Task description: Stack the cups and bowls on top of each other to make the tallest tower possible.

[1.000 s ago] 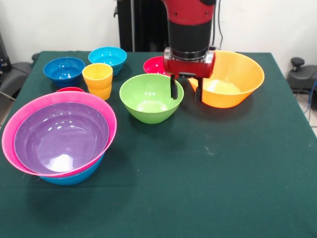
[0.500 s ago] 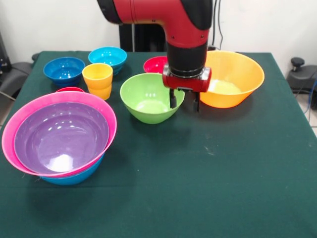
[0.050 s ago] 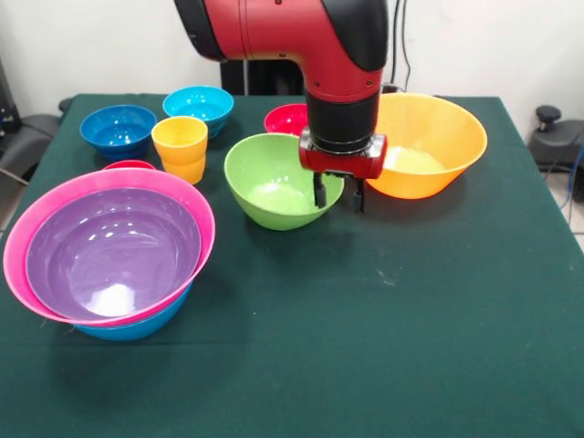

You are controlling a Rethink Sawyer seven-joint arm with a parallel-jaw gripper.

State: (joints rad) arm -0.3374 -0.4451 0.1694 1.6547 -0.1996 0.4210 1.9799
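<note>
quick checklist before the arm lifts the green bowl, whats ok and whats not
1. Tool straddles the green bowl rim, one finger inside, one outside: ok.
2. Tool closed firmly on the rim: not ok; a gap shows between the fingers.
3. Green bowl sits level: not ok, it looks slightly tipped.
4. Clearance from the orange bowl beside the outer finger: cannot tell, they are close.
5. Tower ready to receive: ok, purple bowl nested in the pink bowl, inside empty.
6. Yellow cup out of the path to the tower: cannot tell.
</note>
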